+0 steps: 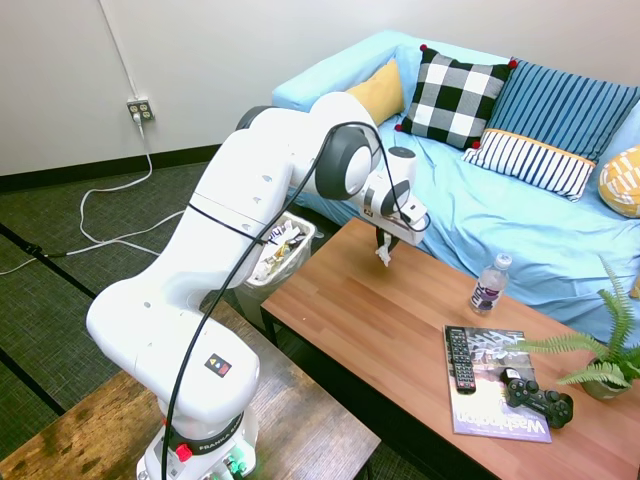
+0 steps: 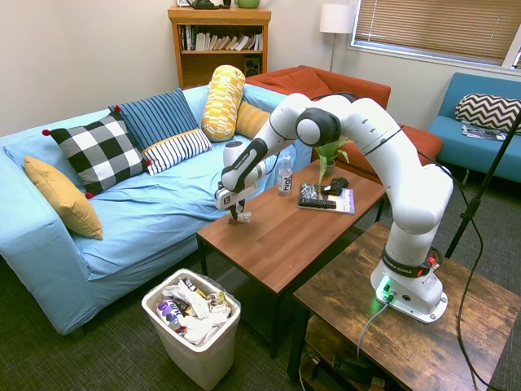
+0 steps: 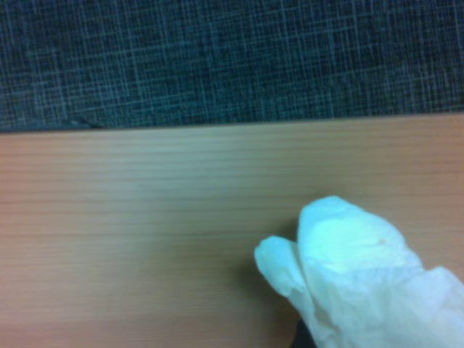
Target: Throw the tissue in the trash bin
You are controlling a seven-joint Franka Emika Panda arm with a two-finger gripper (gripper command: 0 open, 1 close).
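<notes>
tissue (image 3: 355, 275) clenched in pincer (image 1: 384, 250), arm bent low over coffee table (image 1: 400, 330), trash bin (image 2: 195, 326) near.

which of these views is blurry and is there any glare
Wrist view: soft focus, the tissue overexposed with a bluish cast. First exterior view: sharp, wide-angle bending at the edges. Second exterior view: sharp, evenly lit, mild sheen on the coffee table.

The white arm arches from its base at lower left toward frame centre, wrist bent downward, end effector (image 1: 383, 252) pointing down with fingers closed together.
</notes>
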